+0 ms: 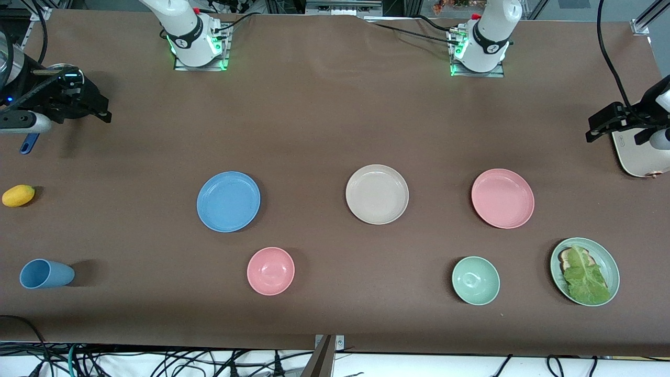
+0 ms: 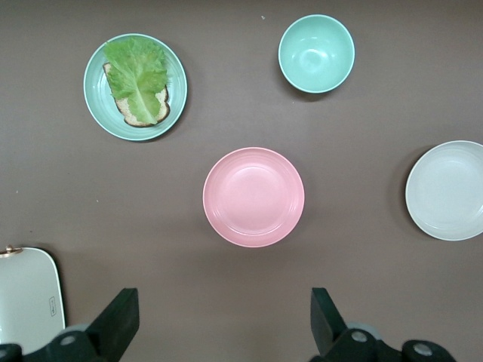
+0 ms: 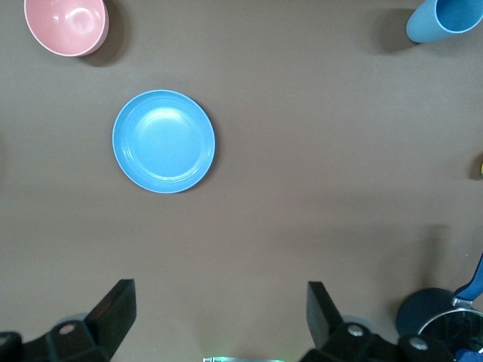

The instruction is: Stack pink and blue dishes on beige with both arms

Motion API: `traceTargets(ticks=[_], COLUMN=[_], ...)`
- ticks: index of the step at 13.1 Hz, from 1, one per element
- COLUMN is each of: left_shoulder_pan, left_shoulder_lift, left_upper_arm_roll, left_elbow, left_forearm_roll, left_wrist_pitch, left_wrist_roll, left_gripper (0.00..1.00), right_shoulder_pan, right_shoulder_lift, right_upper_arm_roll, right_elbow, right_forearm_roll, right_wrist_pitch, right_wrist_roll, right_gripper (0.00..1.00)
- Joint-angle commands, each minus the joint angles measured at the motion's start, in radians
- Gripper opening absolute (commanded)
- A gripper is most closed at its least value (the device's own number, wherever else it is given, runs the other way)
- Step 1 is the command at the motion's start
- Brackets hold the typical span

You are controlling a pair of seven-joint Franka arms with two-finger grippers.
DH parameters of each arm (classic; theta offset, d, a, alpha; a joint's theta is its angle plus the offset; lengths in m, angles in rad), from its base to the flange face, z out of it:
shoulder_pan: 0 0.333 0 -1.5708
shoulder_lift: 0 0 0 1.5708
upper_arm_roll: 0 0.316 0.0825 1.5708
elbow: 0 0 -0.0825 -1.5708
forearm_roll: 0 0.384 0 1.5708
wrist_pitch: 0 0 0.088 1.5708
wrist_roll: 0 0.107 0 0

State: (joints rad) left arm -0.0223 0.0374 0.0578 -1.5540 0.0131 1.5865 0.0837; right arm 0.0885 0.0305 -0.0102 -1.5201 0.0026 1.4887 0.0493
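three plates lie in a row on the tabletop (image 1: 335, 131): blue plate (image 1: 228, 201), beige plate (image 1: 377, 193) between, pink plate (image 1: 502, 198). farther back, left end effector (image 2: 223, 320) and right end effector (image 3: 219, 317) hover spread, empty. risk: both reaching beige together could collide; low rims may slip.

Under the ruffled green lettuce leaf (image 1: 585, 275), most of the brown-crusted toast slice (image 1: 565, 256) is hidden. The flat white rounded appliance (image 1: 639, 157) runs off the front view's edge at the left arm's end of the bench. Both wrist views crop their grippers' black jaws.
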Motion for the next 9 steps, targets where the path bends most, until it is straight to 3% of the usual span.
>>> traceTargets(ticks=[1,9], left_shoulder_pan=[-0.004,-0.005], left_shoulder_lift=[0.016,0.018], left_upper_arm_roll=[-0.006,-0.007], left_elbow=[0.025,0.026], left_forearm_roll=[0.01,0.01], left_wrist_pitch=[-0.011,-0.011], left_wrist_roll=[0.018,0.014], left_gripper=[1.0,1.0], right_shoulder_pan=[-0.01,-0.009], right_shoulder_lift=[-0.001,-0.003], right_upper_arm_roll=[0.003,0.009], right_elbow=[-0.003,0.009], right_forearm_roll=[0.011,0.01], right_wrist_pitch=[0.007,0.007], right_wrist_roll=[0.001,-0.002], right_gripper=[1.0,1.0])
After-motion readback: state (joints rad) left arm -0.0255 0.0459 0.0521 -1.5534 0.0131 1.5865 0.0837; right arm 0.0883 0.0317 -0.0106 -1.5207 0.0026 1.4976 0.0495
